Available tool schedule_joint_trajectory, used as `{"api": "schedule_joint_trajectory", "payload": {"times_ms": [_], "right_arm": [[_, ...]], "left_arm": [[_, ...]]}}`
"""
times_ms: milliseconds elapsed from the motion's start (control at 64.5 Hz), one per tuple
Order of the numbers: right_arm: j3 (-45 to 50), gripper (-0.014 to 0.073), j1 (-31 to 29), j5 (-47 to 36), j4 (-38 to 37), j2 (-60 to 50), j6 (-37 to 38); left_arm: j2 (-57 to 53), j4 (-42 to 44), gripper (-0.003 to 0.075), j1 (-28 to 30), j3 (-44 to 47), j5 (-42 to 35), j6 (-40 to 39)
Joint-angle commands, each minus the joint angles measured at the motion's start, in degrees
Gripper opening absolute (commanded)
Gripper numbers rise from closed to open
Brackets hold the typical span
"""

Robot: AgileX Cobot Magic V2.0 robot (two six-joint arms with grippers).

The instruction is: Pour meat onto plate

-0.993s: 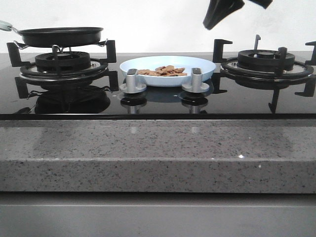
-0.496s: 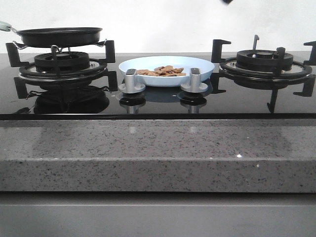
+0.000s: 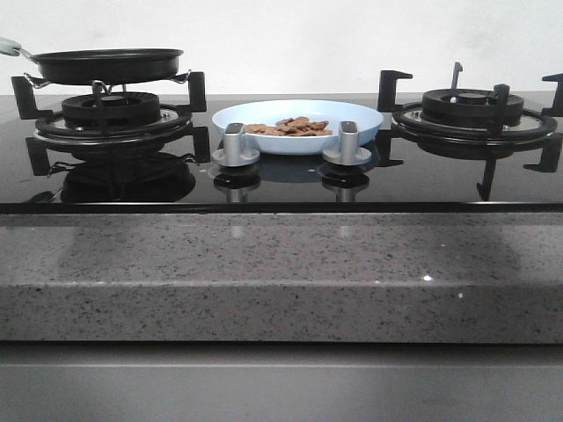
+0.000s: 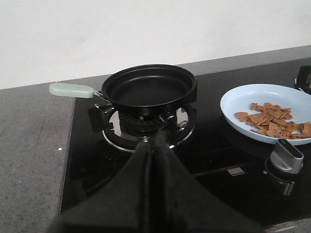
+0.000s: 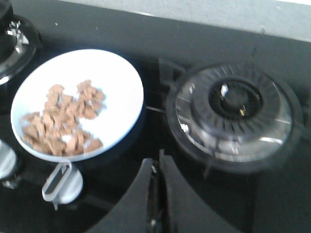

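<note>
The pale blue plate (image 3: 352, 119) sits on the black hob between the two burners, with a loose heap of light-brown meat (image 3: 290, 127) in it. Plate (image 4: 243, 104) and meat (image 4: 269, 121) also show in the left wrist view, and plate (image 5: 119, 92) and meat (image 5: 60, 124) in the right wrist view. The black frying pan (image 3: 106, 64) with its pale handle (image 4: 70, 89) rests empty on the left burner. My left gripper (image 4: 153, 138) is shut and empty, back from the pan. My right gripper (image 5: 156, 162) is shut and empty, above the hob between plate and right burner. Neither gripper shows in the front view.
The right burner (image 3: 475, 110) with its black grate stands bare. Two silver knobs (image 3: 236, 145) (image 3: 346, 145) stand in front of the plate. A grey speckled stone counter edge (image 3: 281, 272) runs along the front.
My right gripper rose from the top right of the front view and has left that view. Pan, plate and meat have not moved.
</note>
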Motion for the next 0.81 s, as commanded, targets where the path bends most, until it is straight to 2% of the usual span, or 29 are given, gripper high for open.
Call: {"api": "schedule_joint_trajectory", "payload": {"times_ms": [0,233,357,543,791], "right_arm": [[7.26,-0.006,-0.19,-8.9,0.05,-7.31,-0.57],[29.51,-0.006,-0.19,-22.33,-0.07,-27.39,-0.73],[37.86,-0.006,-0.19,-24.58,-0.07,-36.78,-0.73],[43.21,-0.006,-0.19,-24.65,-0.07,-45.17,-0.73],[43.29,-0.006,-0.19,-25.74,0.32,-46.24,-0.73]], "left_arm": [[0.01,0.05,-0.002,-0.42,-1.67,-4.77,-0.62],[0.01,0.05,-0.002,-0.42,-1.67,-4.77,-0.62],[0.01,0.05,-0.002,-0.42,-1.67,-4.77,-0.62],[0.01,0.05,-0.002,-0.42,-1.67,-4.77,-0.62],[0.01,0.05,-0.002,-0.42,-1.67,-4.77,-0.62]]}}
